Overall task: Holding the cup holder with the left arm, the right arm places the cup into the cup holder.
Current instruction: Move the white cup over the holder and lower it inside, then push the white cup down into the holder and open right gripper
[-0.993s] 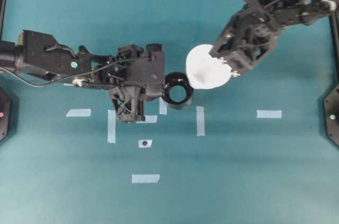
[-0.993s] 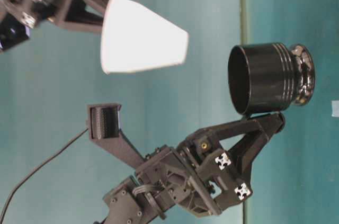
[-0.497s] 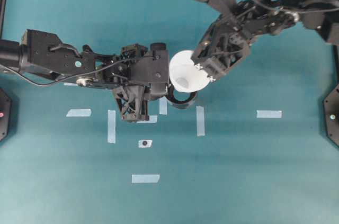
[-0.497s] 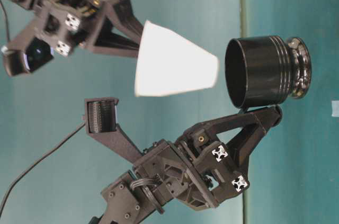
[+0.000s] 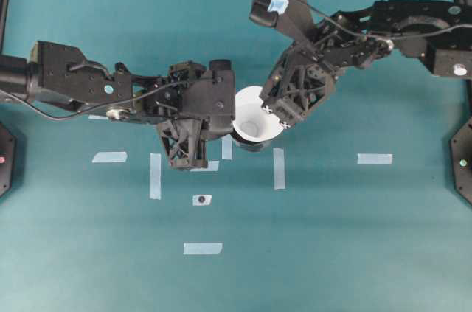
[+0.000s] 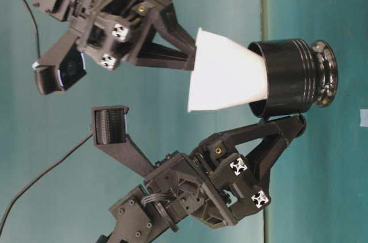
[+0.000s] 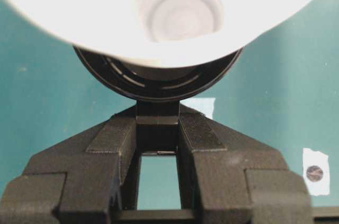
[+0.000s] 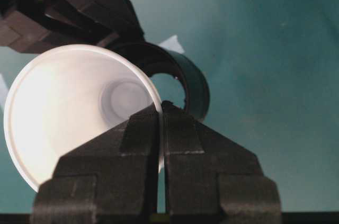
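Cup [image 6: 227,73] tilted, narrow base partly inside cup holder [image 6: 293,76] mouth; right gripper [image 8: 160,108] fingers pinched together on cup rim. Left gripper [image 7: 157,128] fingers clamped on holder's stubby handle, above teal surface [image 5: 332,238].

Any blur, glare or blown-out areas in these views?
Left wrist: the cup is blown out and soft, the left hand blurry up close. Right wrist: the cup's inside glares, the right hand is soft. Table-level: highlights on the cup holder. Overhead: evenly lit.

The cup's [image 6: 227,79] base sits partly inside the cup holder [image 6: 296,76].
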